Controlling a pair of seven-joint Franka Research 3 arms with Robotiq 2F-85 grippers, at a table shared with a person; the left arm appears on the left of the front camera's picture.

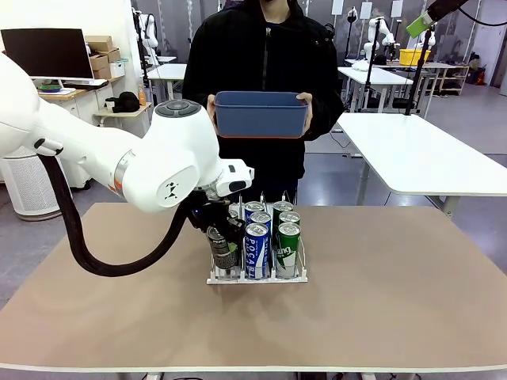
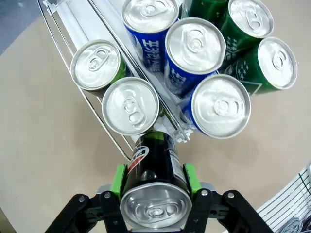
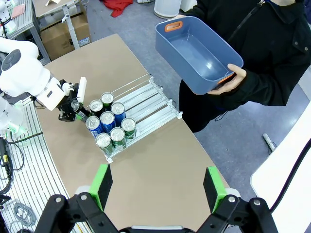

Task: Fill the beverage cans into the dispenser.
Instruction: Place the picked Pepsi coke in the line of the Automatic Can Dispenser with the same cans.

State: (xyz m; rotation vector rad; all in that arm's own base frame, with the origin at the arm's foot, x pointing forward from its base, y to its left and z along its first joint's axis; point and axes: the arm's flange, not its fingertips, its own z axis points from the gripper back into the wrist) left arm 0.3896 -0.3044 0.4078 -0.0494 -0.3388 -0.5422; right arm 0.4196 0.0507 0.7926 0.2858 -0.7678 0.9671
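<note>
My left gripper (image 1: 219, 240) is shut on a black beverage can (image 2: 154, 171), its green pads (image 2: 118, 180) pressing the can's sides. The can (image 1: 223, 249) leans slightly at the front end of the dispenser's (image 1: 299, 275) left lane. Behind it in that lane stand two more cans (image 2: 130, 106). Blue cans (image 1: 256, 249) fill the middle lane and green cans (image 1: 288, 247) the right lane. High above the table my right gripper (image 3: 158, 187) hangs open with nothing between its fingers, looking down on the dispenser (image 3: 146, 99) and the left gripper (image 3: 71, 109).
Across the table a person holds a blue plastic tub (image 1: 261, 113) at chest height; in the right wrist view the tub (image 3: 197, 51) has nothing in it. Bare tabletop (image 1: 396, 293) lies around the dispenser. The rear part of the dispenser's lanes holds no cans.
</note>
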